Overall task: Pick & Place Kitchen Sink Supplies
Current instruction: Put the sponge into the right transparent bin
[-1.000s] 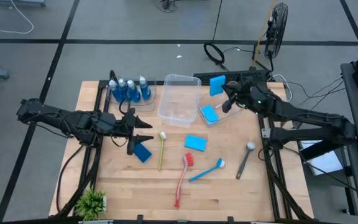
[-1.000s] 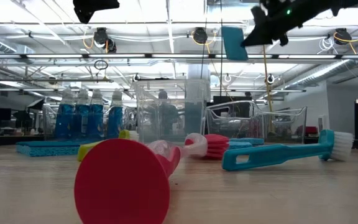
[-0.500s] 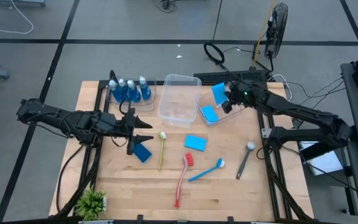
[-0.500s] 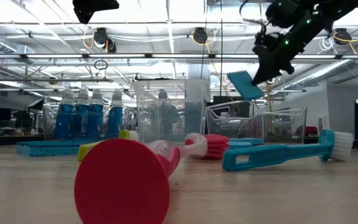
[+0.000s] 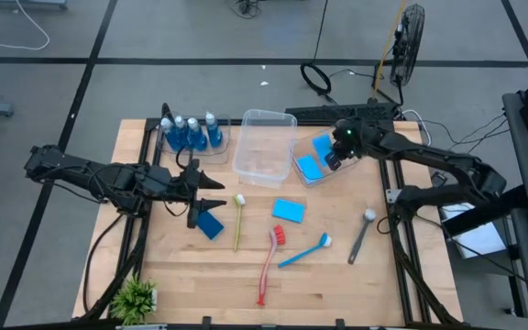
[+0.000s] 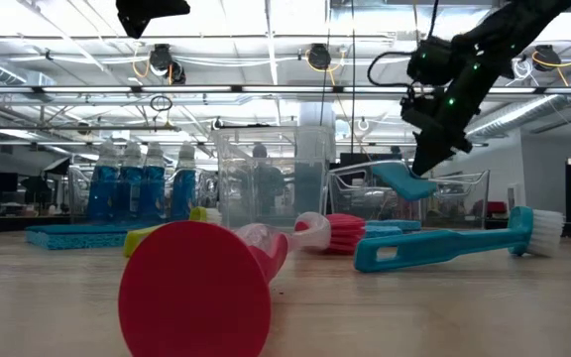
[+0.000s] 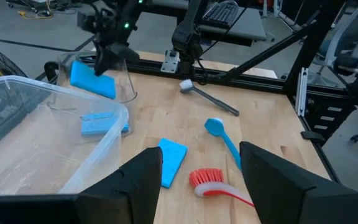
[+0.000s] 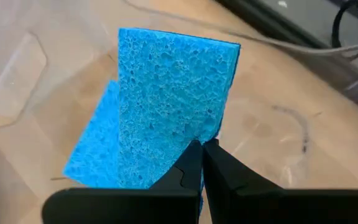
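The right tool [image 8: 202, 163] pinches a flat blue sponge [image 8: 173, 99] by one edge, its face rough and full of pores. The sponge hangs tilted above the small clear tub [image 5: 307, 177], where a second sponge [image 5: 309, 168] lies flat. The left tool [image 5: 202, 192] hovers with its fingers spread, empty, near another sponge on the table [image 5: 337, 293].

This was a robotics lab or workshop rather than a real kitchen. The wooden table [image 5: 337, 284] sat on a black metal frame [image 5: 401, 266] over a grey tiled floor [image 5: 200, 37] strewn with cables [image 5: 7, 37], with a standing fan [image 5: 409, 41] just behind it and a keyboard [image 5: 337, 112] on a desk to its right. Across the table, the low view showed an open industrial hall with exposed ceiling pipes [image 6: 266, 91] and round ceiling lamps [image 6: 161, 59].
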`<act>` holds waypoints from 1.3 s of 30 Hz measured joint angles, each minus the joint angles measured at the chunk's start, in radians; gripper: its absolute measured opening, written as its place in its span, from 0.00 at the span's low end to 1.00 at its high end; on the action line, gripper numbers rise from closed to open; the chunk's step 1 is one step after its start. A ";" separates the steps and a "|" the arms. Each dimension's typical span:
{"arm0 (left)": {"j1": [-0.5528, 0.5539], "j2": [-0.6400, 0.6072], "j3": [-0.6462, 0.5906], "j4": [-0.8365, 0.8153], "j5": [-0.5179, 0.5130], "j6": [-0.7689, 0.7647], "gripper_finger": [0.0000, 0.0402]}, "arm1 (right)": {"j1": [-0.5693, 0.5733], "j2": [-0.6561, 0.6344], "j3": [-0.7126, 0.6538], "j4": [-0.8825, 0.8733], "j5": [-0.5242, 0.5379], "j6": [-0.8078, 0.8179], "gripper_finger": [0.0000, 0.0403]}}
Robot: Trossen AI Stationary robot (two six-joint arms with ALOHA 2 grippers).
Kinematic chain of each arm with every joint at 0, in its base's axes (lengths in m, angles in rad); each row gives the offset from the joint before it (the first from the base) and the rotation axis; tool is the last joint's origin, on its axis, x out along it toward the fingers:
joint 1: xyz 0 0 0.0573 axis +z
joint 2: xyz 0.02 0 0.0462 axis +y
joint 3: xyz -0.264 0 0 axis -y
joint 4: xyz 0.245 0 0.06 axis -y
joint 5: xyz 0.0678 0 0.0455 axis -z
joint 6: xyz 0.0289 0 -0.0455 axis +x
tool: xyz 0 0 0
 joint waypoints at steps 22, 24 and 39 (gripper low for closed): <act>0.000 0.000 0.000 0.000 0.000 0.009 0.54 | -0.031 0.137 0.000 0.022 -0.114 0.006 0.00; 0.000 0.000 0.000 0.000 0.000 0.010 0.54 | -0.031 0.137 0.000 0.021 -0.113 0.009 0.00; 0.000 0.000 0.000 0.000 0.000 0.019 0.54 | -0.031 0.137 0.000 0.010 -0.114 0.031 0.00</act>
